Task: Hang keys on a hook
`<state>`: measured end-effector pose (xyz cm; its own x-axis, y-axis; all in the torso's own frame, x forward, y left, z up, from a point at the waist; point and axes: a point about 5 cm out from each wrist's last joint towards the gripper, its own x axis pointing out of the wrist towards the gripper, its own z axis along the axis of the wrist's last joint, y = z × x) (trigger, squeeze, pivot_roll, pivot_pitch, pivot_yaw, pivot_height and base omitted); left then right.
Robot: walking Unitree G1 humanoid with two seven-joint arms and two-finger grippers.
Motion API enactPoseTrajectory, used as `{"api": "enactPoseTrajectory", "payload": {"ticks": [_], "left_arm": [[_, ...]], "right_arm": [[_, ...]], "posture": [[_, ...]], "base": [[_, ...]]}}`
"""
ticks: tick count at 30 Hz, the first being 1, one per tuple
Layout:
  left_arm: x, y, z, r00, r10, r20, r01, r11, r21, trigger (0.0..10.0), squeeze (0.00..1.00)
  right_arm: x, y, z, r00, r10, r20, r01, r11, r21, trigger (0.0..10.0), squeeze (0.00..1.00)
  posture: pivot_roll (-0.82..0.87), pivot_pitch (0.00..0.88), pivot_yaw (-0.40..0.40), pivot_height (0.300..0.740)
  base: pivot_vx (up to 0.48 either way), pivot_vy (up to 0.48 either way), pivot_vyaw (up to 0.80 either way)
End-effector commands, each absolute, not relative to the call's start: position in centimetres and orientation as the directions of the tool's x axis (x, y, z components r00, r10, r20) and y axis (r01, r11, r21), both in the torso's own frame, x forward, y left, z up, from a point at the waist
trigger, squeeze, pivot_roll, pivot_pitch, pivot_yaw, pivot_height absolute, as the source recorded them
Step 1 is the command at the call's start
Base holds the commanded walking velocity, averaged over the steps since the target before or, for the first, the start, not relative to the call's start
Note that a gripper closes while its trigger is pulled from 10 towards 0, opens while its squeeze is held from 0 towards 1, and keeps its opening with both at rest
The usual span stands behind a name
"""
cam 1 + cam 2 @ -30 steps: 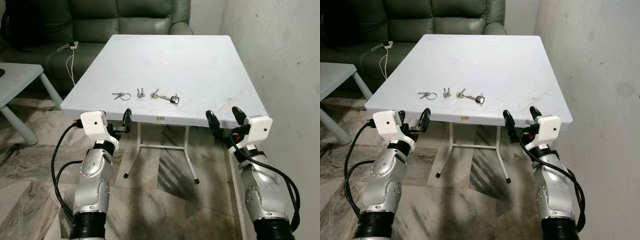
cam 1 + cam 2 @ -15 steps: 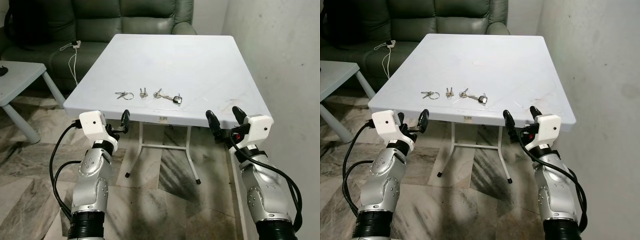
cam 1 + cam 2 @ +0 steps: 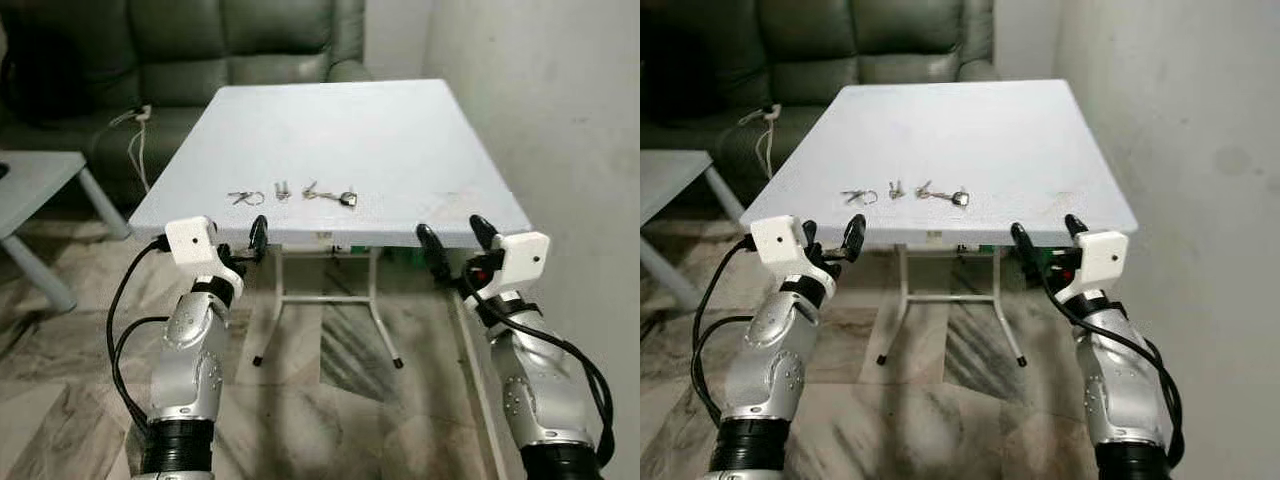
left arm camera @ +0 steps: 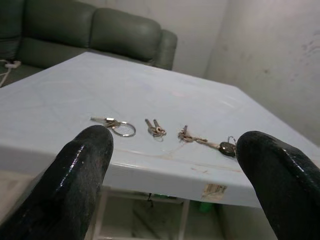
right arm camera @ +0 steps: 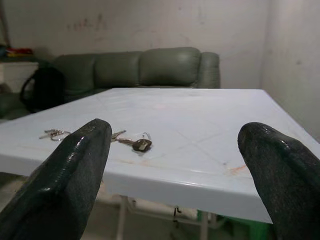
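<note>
A: Metal, thin and flat: three small sets of keys point(image 3: 290, 193) lie in a row near the front edge of the white tabletop point(image 3: 350, 120). The left set point(image 4: 114, 123) has a plain ring, the middle set point(image 4: 155, 128) is two short keys, and the right set point(image 4: 205, 142) ends in a dark fob.

B: Gripper states?

A: Left gripper point(image 3: 240, 245) is spread wide and holding nothing, just short of the table edge and below the ring set. Right gripper point(image 3: 452, 240) is likewise spread and unloaded, at the front right edge, well apart from the keys.

B: Handling judgement?

A: Light and rigid piece by piece, but each set is loose at the ring, so it will dangle and swing once lifted. Smooth metal lying flat on a hard, slick top gives the fingers little to bite on; a set may skid. The best hold is probably the ring of the left set, or the thicker fob on the right set.

B: Where does it hang?

A: A hook cannot be made out in these views. Fine detail of the keys is too small to read.
</note>
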<state>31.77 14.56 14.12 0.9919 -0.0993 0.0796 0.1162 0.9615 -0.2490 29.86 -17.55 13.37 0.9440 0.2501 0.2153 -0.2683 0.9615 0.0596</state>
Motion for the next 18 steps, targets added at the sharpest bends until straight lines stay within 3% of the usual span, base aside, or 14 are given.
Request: {"api": "enactPoseTrajectory", "payload": {"ticks": [1, 18], "left_arm": [[31.79, 15.57, 14.27, 0.995, -0.069, 0.076, 0.086, 0.967, -0.241, 10.0, 0.0], [31.9, 15.6, 14.33, 0.995, -0.064, 0.078, 0.081, 0.965, -0.251, 10.0, 0.0]], "right_arm": [[30.02, -16.53, 14.08, 0.931, 0.277, 0.236, -0.298, 0.953, 0.06, 10.0, 0.0], [30.12, -16.63, 14.4, 0.929, 0.284, 0.236, -0.304, 0.951, 0.051, 10.0, 0.0]], "posture": [[-0.07, 0.0, -0.017, 0.74], [-0.08, 0.0, -0.023, 0.74]], "base": [[0.0, 0.398, 0.0], [0.0, 0.398, 0.0]]}}
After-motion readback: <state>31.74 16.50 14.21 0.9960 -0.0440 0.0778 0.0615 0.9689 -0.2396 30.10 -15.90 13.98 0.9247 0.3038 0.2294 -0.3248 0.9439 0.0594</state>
